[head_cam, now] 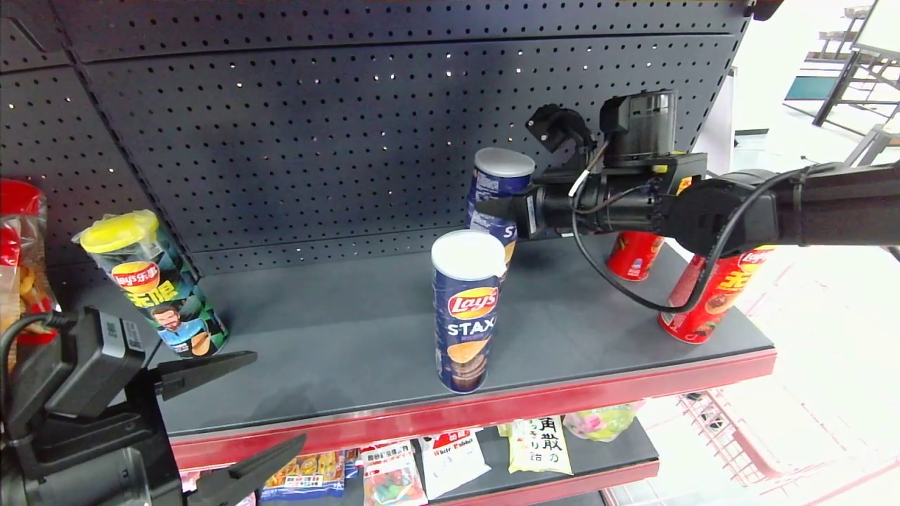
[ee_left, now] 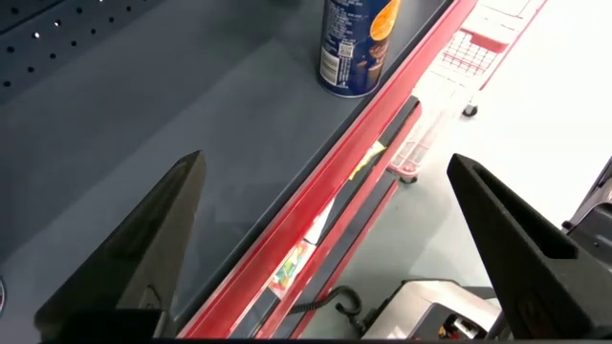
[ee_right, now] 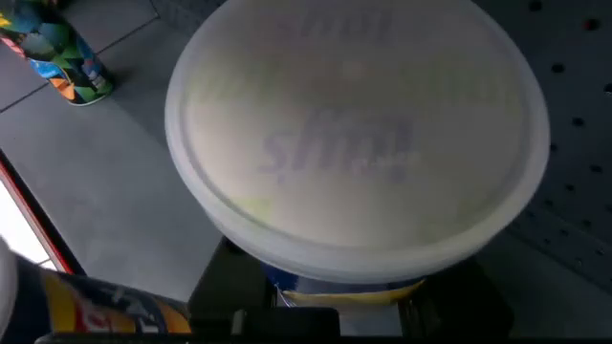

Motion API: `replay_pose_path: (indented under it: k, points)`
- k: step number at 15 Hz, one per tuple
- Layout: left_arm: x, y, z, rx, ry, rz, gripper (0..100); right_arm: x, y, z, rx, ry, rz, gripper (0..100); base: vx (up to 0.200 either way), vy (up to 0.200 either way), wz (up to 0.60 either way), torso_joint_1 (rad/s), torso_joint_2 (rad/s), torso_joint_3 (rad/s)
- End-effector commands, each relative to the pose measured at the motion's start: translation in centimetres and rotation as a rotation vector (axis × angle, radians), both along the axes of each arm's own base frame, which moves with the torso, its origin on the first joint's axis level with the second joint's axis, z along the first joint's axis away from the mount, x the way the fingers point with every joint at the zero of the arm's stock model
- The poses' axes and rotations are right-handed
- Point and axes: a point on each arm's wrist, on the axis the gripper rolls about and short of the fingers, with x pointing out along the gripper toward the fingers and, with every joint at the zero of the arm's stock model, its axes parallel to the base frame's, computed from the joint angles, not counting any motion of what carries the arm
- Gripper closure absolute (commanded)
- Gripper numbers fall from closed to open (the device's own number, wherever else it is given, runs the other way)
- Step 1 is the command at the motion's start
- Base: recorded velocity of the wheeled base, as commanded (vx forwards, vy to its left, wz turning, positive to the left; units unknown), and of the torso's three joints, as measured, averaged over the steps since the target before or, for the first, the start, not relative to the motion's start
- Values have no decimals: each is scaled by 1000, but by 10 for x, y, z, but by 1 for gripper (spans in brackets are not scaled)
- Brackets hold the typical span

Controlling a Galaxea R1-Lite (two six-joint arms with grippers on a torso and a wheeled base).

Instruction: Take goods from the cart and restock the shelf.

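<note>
- The right gripper [head_cam: 496,210] reaches in from the right over the shelf [head_cam: 337,351], and its fingers are clamped on the side of a blue chip can [head_cam: 493,184] with a white lid.
- In the right wrist view, that can's lid [ee_right: 359,134] sits close under the camera, with the dark fingers [ee_right: 258,296] pressed against the body below it.
- The held can is at mid-depth on the shelf, near the perforated back panel [head_cam: 316,140]. Its base is hidden behind the can in front, so I cannot tell whether it rests on the shelf.
- A second blue can [head_cam: 467,316] stands upright just in front of it, close to the shelf's red front edge [head_cam: 492,407].
- Two red cans [head_cam: 633,256] [head_cam: 706,299] stand at the shelf's right end, partly behind the right arm.
- A green can with a yellow lid [head_cam: 155,281] stands at the left end, well apart from the blue ones.
- The left gripper [head_cam: 232,414] hangs low at the shelf's front left corner, with its fingers [ee_left: 143,258] spread wide and nothing between them.
- The red wire cart [head_cam: 731,436] is below and to the right of the shelf.
- Snack packets [head_cam: 457,460] lie on the lower shelf.
</note>
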Motion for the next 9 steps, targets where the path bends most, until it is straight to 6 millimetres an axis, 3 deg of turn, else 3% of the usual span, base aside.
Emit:
replay_pose_path:
  k: [1, 9]
  points:
    - [0, 0, -1, 2, 5, 0, 0, 8, 5, -7, -4, 7, 5, 100, 0, 0, 0, 0, 0, 0]
    - [-1, 0, 0, 0, 0, 0, 0, 5, 20, -15, -28, 12, 43, 100, 0, 0, 0, 0, 0, 0]
